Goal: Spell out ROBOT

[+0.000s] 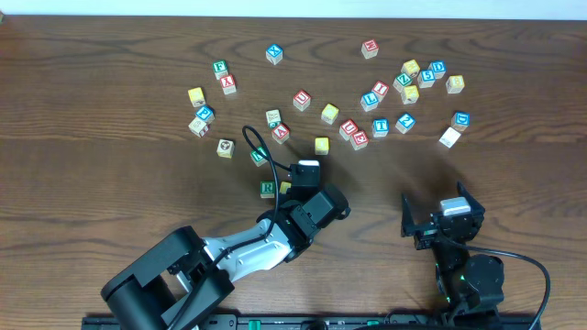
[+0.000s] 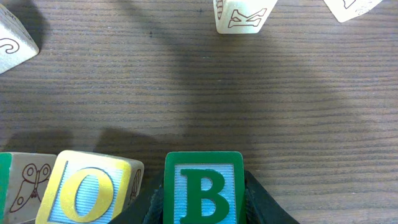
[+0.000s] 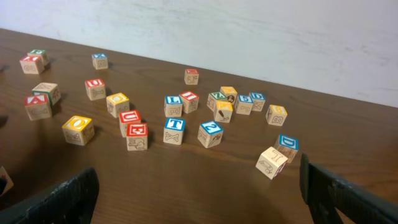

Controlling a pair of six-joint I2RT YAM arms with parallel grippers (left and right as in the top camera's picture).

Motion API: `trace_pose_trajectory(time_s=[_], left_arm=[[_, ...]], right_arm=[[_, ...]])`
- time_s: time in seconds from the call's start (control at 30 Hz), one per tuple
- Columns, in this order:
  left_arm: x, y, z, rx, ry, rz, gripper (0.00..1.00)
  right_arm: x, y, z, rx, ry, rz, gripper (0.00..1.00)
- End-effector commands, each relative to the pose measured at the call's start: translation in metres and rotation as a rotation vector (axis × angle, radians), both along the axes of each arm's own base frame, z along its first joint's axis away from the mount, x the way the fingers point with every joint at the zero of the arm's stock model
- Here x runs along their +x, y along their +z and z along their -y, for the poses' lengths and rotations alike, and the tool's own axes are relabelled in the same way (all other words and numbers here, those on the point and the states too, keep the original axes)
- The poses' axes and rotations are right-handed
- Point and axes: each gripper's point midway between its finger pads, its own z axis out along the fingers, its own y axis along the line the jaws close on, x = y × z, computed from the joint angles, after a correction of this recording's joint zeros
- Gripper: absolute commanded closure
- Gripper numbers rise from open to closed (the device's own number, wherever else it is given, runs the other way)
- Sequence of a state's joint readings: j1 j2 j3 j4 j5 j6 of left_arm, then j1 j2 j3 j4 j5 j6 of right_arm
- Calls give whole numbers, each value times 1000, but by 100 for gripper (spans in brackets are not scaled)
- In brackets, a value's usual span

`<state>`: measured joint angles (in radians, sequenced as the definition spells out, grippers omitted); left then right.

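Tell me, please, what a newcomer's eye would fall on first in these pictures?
The green B block sits at the bottom of the left wrist view, clasped in the left gripper, with a yellow O block just beside it. From overhead, a scatter of lettered blocks spreads across the far half of the dark wooden table.

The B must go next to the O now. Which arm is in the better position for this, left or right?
Left. Its tool holds the B block, just beside the O block. The right tool is open and empty, away from both blocks.
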<state>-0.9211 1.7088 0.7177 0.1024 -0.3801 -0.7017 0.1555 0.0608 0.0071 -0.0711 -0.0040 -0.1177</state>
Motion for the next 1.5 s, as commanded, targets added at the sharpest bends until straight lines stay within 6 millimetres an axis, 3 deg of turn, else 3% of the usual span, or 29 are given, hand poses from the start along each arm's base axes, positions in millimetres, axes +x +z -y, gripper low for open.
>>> trace_pose_trajectory(time_s=[0.0,1.17,1.3,1.47], left_arm=[[1,-3,-6,38,2,13,93],[1,-14,-5,50,2,2,92],[1,-13,-5,46,2,5,70],[2,-13,-4,43,2,7,67]], right_arm=[[0,-1,2,-11,-5,-2,1],[0,-1,2,-12,-5,-2,1],[0,-1,2,-11,-5,-2,1],[0,-1,2,-11,-5,-2,1]])
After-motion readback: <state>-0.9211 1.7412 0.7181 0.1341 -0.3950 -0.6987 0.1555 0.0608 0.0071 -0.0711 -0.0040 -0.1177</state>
